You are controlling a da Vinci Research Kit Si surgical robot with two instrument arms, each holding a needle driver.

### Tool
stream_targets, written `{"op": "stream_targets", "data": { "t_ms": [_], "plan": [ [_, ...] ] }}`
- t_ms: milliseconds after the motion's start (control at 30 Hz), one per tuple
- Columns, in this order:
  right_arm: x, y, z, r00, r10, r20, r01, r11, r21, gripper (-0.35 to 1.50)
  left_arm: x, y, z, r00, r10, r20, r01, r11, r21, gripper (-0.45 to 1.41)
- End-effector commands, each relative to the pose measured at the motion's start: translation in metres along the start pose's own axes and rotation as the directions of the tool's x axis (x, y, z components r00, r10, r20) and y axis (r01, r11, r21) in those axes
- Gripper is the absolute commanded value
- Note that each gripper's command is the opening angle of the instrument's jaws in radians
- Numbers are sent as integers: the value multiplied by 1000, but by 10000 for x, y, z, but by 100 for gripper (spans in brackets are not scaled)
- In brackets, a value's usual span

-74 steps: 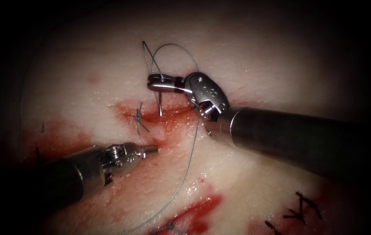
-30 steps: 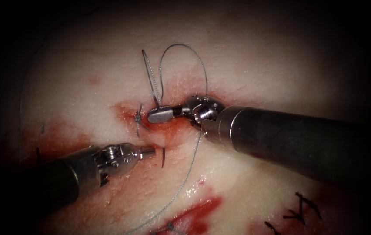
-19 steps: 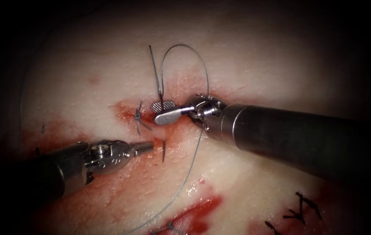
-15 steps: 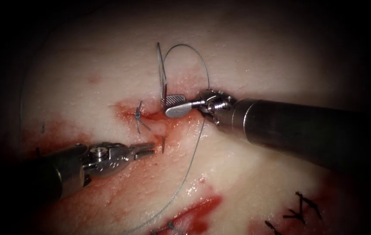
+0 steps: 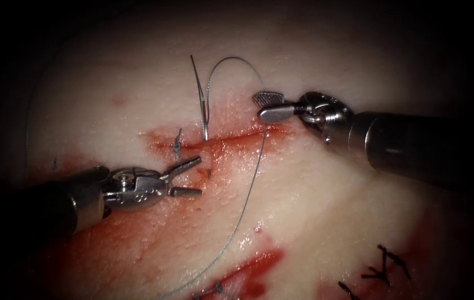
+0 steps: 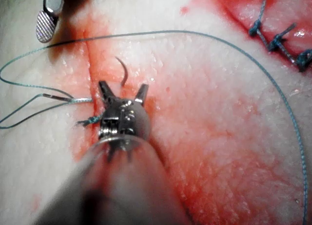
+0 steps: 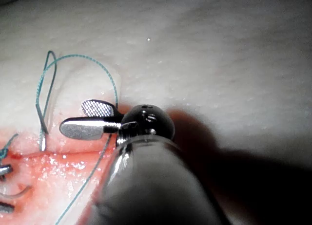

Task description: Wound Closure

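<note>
1. I am seeing the left arm's slim steel needle driver (image 5: 199, 176) hanging with its jaws spread and gripping nothing, just over the pale, wet tissue (image 5: 331, 222) on the near side of the red cut (image 5: 231, 136).
2. The right arm's steel needle driver (image 5: 258, 106) is hovering with jaws parted and empty, beyond the cut toward its right end.
3. The thin, dark curved needle (image 5: 198, 89) is sitting in the tissue with neither tool holding it. Its tail is rising from the far lip near the cut's left end. In the left wrist view its hooked tip (image 6: 123, 74) is poking out between the left tool's (image 6: 123, 86) open jaws. The middle of its curve is lying buried.
4. The fine teal thread (image 5: 248, 189) is arching from the needle's tail, passing close beside the right tool (image 7: 73, 118) and running across the cut toward the tissue's near edge, where it is getting cut off.
5. A tied teal stitch (image 5: 177, 145) is sitting just left of the needle.
6. Red fluid (image 5: 231, 161) is pooling around the cut.
7. Dark stitches (image 5: 384, 266) are showing near the tissue's near right side, partly lost in shadow.
</note>
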Motion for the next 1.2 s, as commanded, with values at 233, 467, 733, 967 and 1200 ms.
{"op": "stream_targets", "data": {
  "t_ms": [233, 467, 733, 967, 1200],
  "plan": [
    [-4, 4, 16, 1000, -3, 1, 3, 1000, 7, 122, -7, -6, 35, 1000, -3, -14, 3, 1000, 13, 66],
    [-3, 5, 15, 1000, -3, 2, 3, 1000, 7, 120, -5, 0, 42, 999, 12, -32, -12, 1000, 14, 43],
    [-6, 4, 18, 1000, -4, 4, 4, 1000, 11, 108, -7, 4, 37, 991, -97, -92, 102, 994, 49, -45],
    [-11, 4, 20, 1000, -9, 18, 8, 999, 32, 90, -5, 9, 32, 930, -323, -174, 331, 944, 18, -45],
    [-20, 11, 21, 1000, -22, 18, 21, 999, 42, 71, 7, 8, 14, 777, -589, -221, 588, 805, -78, -45]
  ]
}}
